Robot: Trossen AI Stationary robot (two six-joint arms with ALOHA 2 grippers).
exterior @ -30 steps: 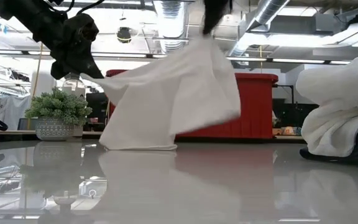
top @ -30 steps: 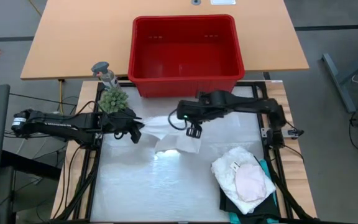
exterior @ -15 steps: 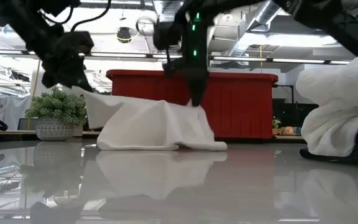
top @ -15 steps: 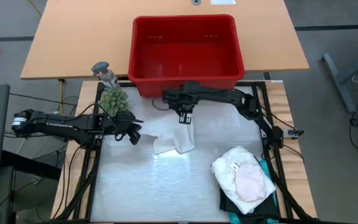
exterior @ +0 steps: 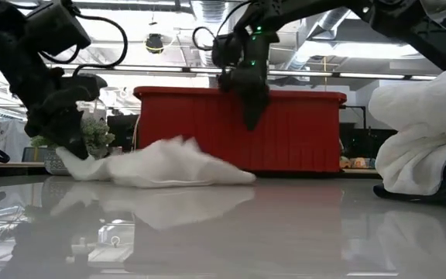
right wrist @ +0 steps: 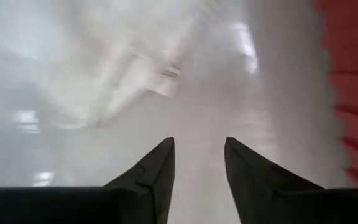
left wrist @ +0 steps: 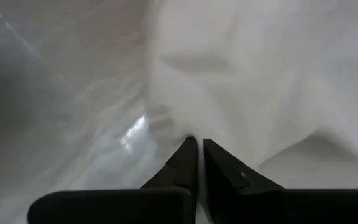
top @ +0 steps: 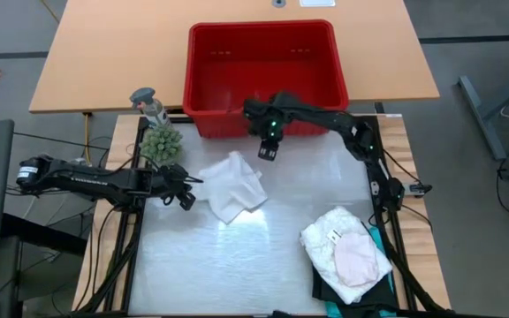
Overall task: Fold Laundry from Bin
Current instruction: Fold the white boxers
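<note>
The left pincer (top: 184, 200) sits low over the pale counter (top: 237, 274), just off the left edge of the small white cloth (top: 232, 184). Its fingers (left wrist: 188, 163) are pressed together, and the left wrist view shows their tips pinching a fold of the cloth's edge. In the low view that pinched corner is held a little above the counter surface under the left pincer (exterior: 68, 147).

The small white cloth lies crumpled in a loose heap on the counter, between the two pincers and in front of the bin. Its long axis runs roughly from the left pincer's side toward the counter's middle; in the low view it is a low, flat mound (exterior: 157, 164) stretched sideways, tallest near its middle and tapering to a thin edge on the right.

The right pincer (top: 269, 152) hangs above the counter, just in front of the red bin (top: 203, 71) and beyond the cloth's far corner. Its fingers (right wrist: 157, 168) are spread apart with bare counter showing between them; it holds nothing and is clear of the cloth. In the low view it (exterior: 252, 116) points downward in front of the bin's slotted wall (exterior: 300, 132).

At the counter's right near corner a thick white towel-like cloth (top: 347, 252) lies in a folded pile.
</note>
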